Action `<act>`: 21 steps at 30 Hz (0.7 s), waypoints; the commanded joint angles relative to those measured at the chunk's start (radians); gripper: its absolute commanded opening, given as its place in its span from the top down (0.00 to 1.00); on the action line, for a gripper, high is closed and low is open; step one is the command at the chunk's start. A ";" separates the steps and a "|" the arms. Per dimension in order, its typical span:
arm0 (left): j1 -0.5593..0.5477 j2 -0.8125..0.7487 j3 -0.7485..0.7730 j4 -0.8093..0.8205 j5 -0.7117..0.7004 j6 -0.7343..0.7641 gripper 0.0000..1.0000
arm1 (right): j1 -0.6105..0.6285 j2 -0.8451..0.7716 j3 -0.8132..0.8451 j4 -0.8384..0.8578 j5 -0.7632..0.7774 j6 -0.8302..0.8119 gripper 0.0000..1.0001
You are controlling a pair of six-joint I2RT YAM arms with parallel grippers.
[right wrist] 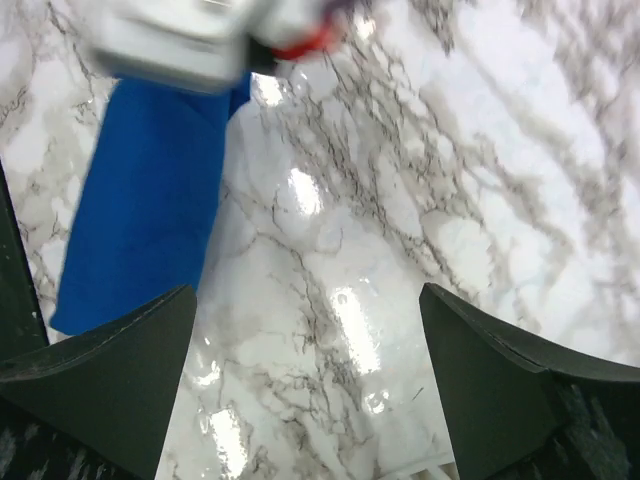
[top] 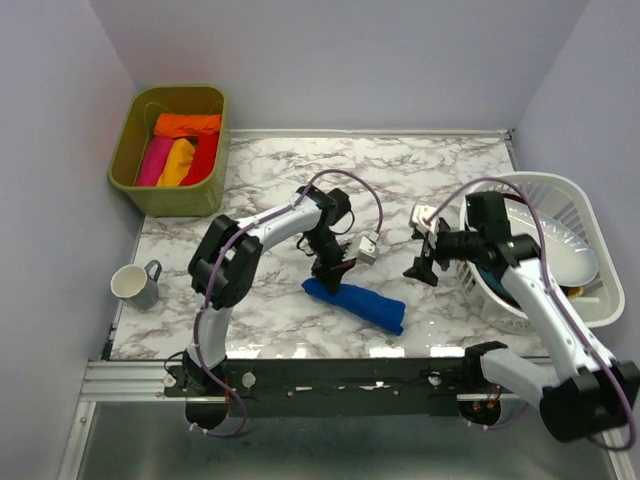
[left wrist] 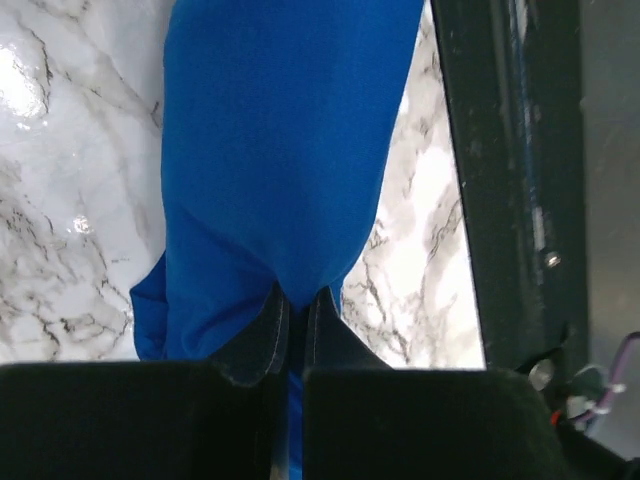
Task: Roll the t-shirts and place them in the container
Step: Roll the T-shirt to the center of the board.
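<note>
An olive-green plastic bin (top: 128, 150) at the ten o'clock corner of the white marble tabletop (top: 430, 170) holds a rolled orange t-shirt (top: 188, 125), pink t-shirt (top: 155, 160), yellow t-shirt (top: 180, 162) and red t-shirt (top: 203, 158). Toward six o'clock lies a royal blue cotton t-shirt (top: 360, 305), rolled into a log (no graphic showing). The left gripper (top: 330, 275) pinches its nine o'clock end, jaws nearly together. At the roll's two o'clock, the right gripper (top: 421, 265) hovers, jaws spread wide, holding nothing.
</note>
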 commanded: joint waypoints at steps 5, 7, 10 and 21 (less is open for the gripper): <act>0.045 0.212 0.179 -0.107 0.204 -0.142 0.96 | 0.319 -0.363 -0.321 0.262 0.092 -0.135 0.00; 0.052 0.247 0.222 -0.125 0.215 -0.148 0.96 | 0.394 -0.373 -0.347 0.274 0.127 -0.129 0.00; 0.070 0.324 0.280 -0.168 0.248 -0.146 0.96 | 0.460 -0.370 -0.397 0.323 0.166 -0.126 0.00; 0.150 0.503 0.440 -0.315 0.429 -0.169 0.94 | 0.569 -0.236 -0.496 0.521 0.273 -0.249 0.00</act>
